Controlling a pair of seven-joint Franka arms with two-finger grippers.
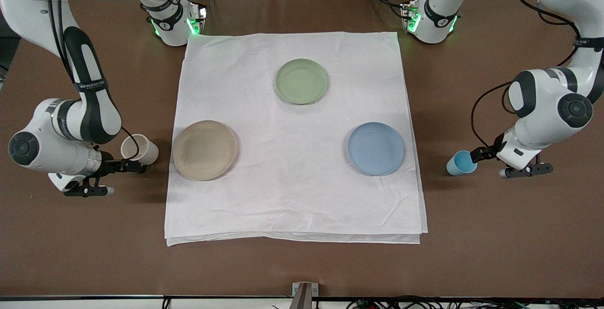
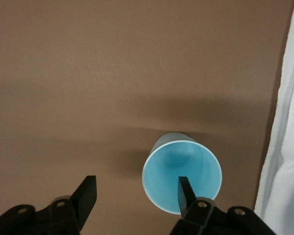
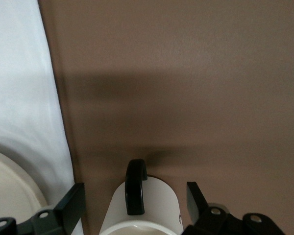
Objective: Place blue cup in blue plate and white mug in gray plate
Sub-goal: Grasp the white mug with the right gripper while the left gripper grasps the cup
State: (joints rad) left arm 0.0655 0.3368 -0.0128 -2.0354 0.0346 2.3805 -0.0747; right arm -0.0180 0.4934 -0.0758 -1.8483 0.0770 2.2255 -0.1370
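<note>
The blue cup (image 1: 461, 163) stands on the bare table beside the cloth at the left arm's end. My left gripper (image 1: 477, 154) is open at the cup. In the left wrist view (image 2: 136, 188) one finger (image 2: 185, 190) shows against the cup's mouth (image 2: 181, 171) and the other is out to the side. The white mug (image 1: 140, 150) stands on the bare table beside the gray plate (image 1: 204, 149). My right gripper (image 1: 136, 165) is open, and in the right wrist view (image 3: 135, 196) its fingers stand on either side of the mug (image 3: 154, 205), apart from it, with the dark handle (image 3: 135, 186) facing up the frame. The blue plate (image 1: 376, 148) lies empty on the cloth.
A white cloth (image 1: 297, 196) covers the middle of the brown table. A sage-green plate (image 1: 301, 81) lies on it nearer the arms' bases. The cloth's edge shows in both wrist views (image 2: 289, 147) (image 3: 19, 98). The gray plate's rim shows in the right wrist view (image 3: 10, 191).
</note>
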